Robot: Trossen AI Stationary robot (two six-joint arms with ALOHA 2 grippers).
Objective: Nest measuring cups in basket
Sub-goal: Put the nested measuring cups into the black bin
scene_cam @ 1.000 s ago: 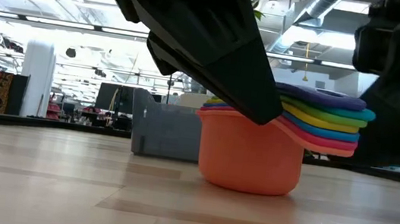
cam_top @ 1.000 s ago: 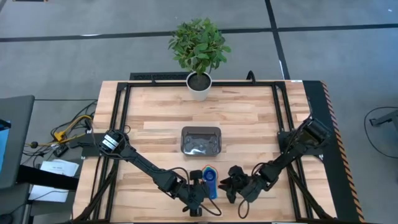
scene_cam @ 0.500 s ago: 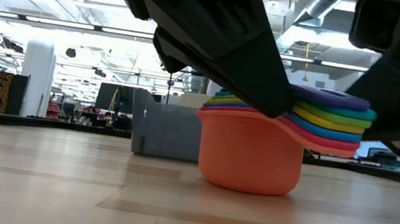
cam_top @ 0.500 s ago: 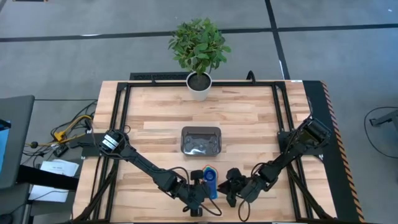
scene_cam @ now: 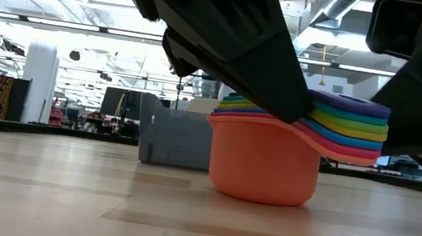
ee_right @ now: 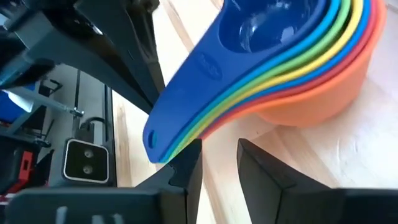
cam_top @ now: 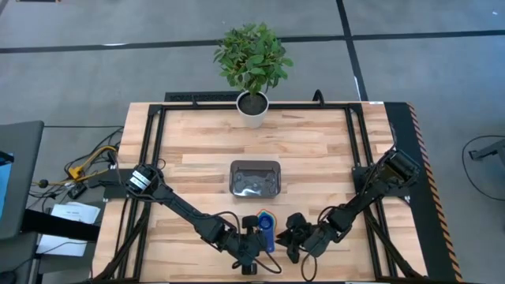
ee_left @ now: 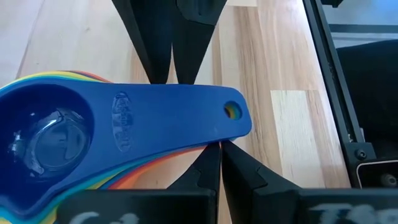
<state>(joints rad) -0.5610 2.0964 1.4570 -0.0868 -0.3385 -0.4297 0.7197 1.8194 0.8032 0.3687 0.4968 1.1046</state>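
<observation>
Evidently the nesting itself is done: the measuring cups [cam_top: 267, 224] sit as one stack, orange at the bottom and dark blue on top, upright on the wooden surface [cam_top: 316, 150] at its near edge. They are near of the basket [cam_top: 254, 177] and well apart from it, so the stack has to be carried over.

On the stack's left, the left claw [ee_left: 219, 152] is closed, with its fingers reaching in under the fanned handles. I cannot tell whether it pinches anything. On the right, the right claw [ee_right: 217, 168] faces the handle ends with its fingers apart. The blue handle tip lies just beside one finger, not between the two.

To do this well, the right claw should probably shift sideways until all the handle ends sit inside the gap, then advance far enough to bite the whole fan, not only the top one. After it closes firmly, the left claw should back off so the two arms do not pull against each other. The lift wants to be level, since tilting could let the cups slide apart, and the stack should be set down flat in the middle of the basket
</observation>
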